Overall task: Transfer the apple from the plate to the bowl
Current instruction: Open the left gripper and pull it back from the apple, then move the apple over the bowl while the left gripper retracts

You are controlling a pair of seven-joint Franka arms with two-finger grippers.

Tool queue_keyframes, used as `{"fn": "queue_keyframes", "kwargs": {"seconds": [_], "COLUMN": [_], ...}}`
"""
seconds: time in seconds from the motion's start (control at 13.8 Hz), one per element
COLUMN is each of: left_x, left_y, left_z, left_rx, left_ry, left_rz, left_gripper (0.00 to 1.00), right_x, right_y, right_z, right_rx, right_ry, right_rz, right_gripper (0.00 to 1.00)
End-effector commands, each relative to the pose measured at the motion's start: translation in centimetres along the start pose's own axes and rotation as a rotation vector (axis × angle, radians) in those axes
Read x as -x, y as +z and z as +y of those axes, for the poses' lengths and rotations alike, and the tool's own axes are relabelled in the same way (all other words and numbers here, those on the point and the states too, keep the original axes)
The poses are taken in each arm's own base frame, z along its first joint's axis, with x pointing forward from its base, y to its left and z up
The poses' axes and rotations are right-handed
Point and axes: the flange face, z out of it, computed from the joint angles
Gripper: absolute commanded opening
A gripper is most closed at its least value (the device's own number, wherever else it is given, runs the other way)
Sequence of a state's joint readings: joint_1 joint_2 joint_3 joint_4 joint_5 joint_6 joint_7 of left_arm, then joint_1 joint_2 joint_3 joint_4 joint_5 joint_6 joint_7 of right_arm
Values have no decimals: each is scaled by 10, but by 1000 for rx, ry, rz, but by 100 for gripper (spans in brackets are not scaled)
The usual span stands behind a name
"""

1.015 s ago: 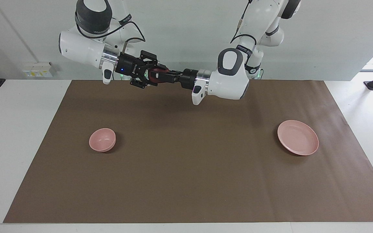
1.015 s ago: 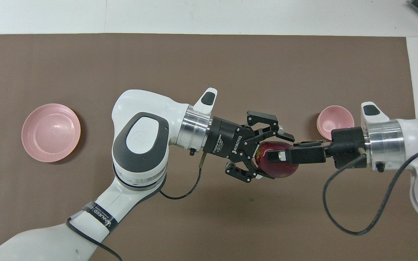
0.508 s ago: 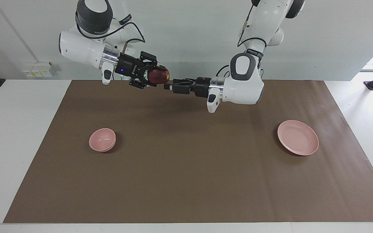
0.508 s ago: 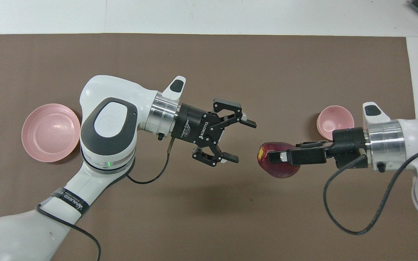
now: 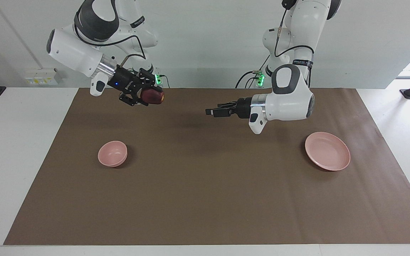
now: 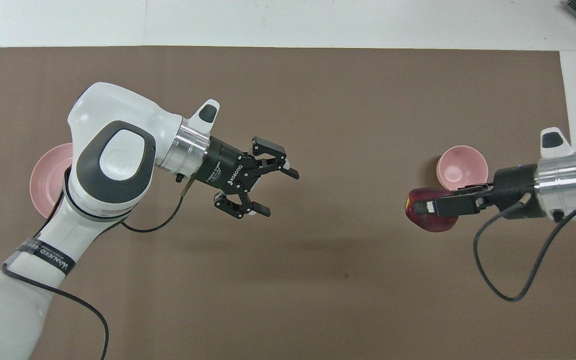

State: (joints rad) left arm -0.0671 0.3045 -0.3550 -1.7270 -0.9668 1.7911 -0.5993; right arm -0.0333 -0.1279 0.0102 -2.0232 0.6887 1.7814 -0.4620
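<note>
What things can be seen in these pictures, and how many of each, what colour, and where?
apple: one, dark red, held in the air by the right gripper, over the mat near the bowl.
bowl: one, pale pink, on the mat toward the right arm's end of the table, holding nothing.
plate: one, pale pink, on the mat toward the left arm's end, holding nothing.
mat: one, brown, covering most of the table.
table: one, white, under the mat.
right gripper: one, black, shut on the apple, raised over the mat.
left gripper: one, black, fingers open, holding nothing, raised over the mat between the middle and the plate.
</note>
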Motion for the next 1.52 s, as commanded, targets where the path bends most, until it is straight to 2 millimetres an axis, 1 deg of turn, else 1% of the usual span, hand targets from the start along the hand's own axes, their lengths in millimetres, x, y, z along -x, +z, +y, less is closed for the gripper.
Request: {"fn": "queue_keyframes", "kwargs": {"seconds": [0.0, 0.07, 0.22, 0.29, 0.36, 0.51, 0.65, 0.73, 0.8, 0.94, 1.02, 1.09, 1.16, 1.23, 1.31, 1.45], "left_x": [-10, -17, -26, -31, -30, -25, -18, -3, 5, 23, 27, 30, 32, 33, 31, 25], "left_y": [-18, -24, -33, -41, -47, -60, -86, -96, -102, -116, -125, -141, -152, -159, -171, -192], "left_z": [-19, -26, -36, -38, -37, -35, -29, -23, -21, -19, -19, -20, -21, -23, -29, -44], "left_rx": [-122, -156, -268, -318, -361, -424, -459, -484, -526, -600, -631, -663, -684, -711, -732, -754], "left_ry": [6, 8, 42, 57, 78, 114, 143, 172, 203, 334, 421, 507, 551, 571, 590, 628], "left_rz": [96, 127, 214, 260, 308, 383, 466, 518, 560, 586, 581, 579, 578, 573, 560, 523], "left_gripper": [100, 100, 100, 100, 100, 100, 100, 100, 100, 100, 100, 100, 100, 100, 100, 100], "right_x": [-20, -23, -34, -42, -50, -64, -74, -79, -84, -91, -92, -93, -91, -91, -92, -92], "right_y": [-6, 0, 2, 5, 11, 15, 23, 29, 36, 53, 62, 69, 72, 79, 81, 94], "right_z": [18, 31, 53, 61, 67, 79, 77, 78, 80, 86, 84, 84, 88, 95, 98, 109], "right_rx": [192, 240, 340, 422, 504, 644, 748, 795, 842, 939, 970, 994, 1018, 1032, 1048, 1057], "right_ry": [-60, -66, -86, -117, -157, -223, -298, -333, -371, -447, -479, -502, -518, -526, -537, -537], "right_rz": [-40, -72, -96, -130, -172, -232, -260, -275, -292, -349, -381, -407, -435, -457, -468, -473], "right_gripper": [0, 0, 0, 0, 0, 0, 0, 0, 0, 0, 0, 0, 0, 0, 0, 0]}}
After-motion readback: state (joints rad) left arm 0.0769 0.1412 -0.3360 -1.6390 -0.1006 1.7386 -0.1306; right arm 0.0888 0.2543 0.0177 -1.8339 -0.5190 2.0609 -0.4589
